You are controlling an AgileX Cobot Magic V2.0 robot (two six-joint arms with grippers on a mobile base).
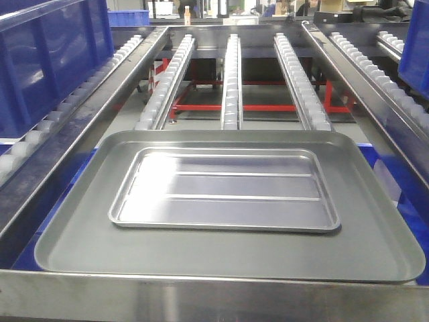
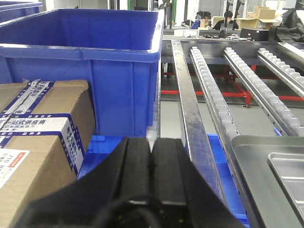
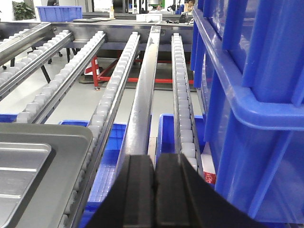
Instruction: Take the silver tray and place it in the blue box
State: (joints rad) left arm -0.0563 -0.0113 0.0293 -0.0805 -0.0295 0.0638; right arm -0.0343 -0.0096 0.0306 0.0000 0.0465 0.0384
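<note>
Steel roller rails (image 1: 231,80) run away from the robot across a factory floor, with a red frame (image 1: 201,106) beneath them and desks with people far at the back. At the near end of the rails lies a large dull grey tray (image 1: 80,235), flat, its front edge just behind a steel crossbar (image 1: 201,298).

Inside the grey tray rests the silver tray (image 1: 224,191), bright and level, roughly centred, its two long ribs running left to right. A band of grey base shows all round it. The left wrist view catches only a corner of the silver tray (image 2: 289,171) at its lower right edge; the right wrist view shows a corner (image 3: 19,166) at its lower left.

On the left stands the blue box (image 1: 47,60), deep and ribbed, well apart from both trays. In the left wrist view it (image 2: 95,61) rises behind some cardboard cartons (image 2: 42,142) with printed labels. Another blue crate (image 3: 247,95) stands on the right side, close beside the right arm. Low blue bins (image 3: 109,156) sit under the rails.

The left end effector (image 2: 152,142) has its two black fingers pressed together and holds nothing; it sits left of the trays, facing the blue box. The right end effector (image 3: 154,159) is likewise closed with only a thin seam between the fingers, holding nothing, right of the trays. Neither touches a tray.
</note>
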